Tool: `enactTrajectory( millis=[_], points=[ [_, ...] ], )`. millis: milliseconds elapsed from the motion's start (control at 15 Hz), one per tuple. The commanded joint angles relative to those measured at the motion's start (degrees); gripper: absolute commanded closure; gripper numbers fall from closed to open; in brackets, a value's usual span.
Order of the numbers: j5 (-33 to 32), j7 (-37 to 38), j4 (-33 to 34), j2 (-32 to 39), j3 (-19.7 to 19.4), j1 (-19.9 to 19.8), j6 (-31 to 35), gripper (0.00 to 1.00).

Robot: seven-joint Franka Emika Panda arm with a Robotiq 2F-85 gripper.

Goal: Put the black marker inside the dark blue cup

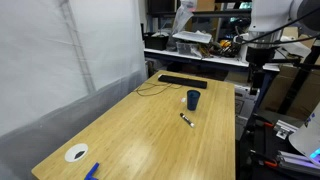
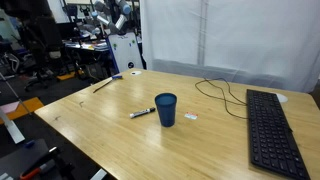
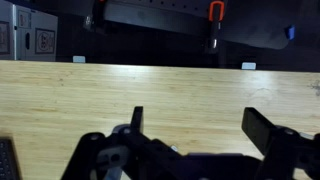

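Note:
The dark blue cup [image 1: 193, 99] stands upright near the middle of the wooden table; it also shows in an exterior view [image 2: 166, 109]. The black marker [image 1: 186, 120] lies flat on the table just beside the cup, not touching it, and is seen in both exterior views [image 2: 141, 113]. My gripper [image 3: 200, 125] is open and empty in the wrist view, with only bare wood between the fingers. Cup and marker show only partly in the wrist view. The arm [image 1: 262, 45] is at one edge of the table, well away from both.
A long black keyboard [image 1: 182, 81] with a thin cable lies beyond the cup, also seen in an exterior view [image 2: 272, 130]. A white disc [image 1: 77, 153] and a flat bright blue object [image 1: 92, 171] lie at one table corner. Cluttered benches stand behind the table.

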Motion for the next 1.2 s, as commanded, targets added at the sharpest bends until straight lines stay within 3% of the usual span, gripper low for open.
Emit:
enactTrajectory(
  millis=[0,933,1133],
  points=[
    [-0.27,0.25,0.12,0.02,-0.38,0.40,-0.05,0.00],
    [-0.27,0.25,0.16,0.00,-0.38,0.40,-0.03,0.00],
    [-0.40,0.39,0.88,2.77,0.34,0.67,2.71,0.00]
  ],
)
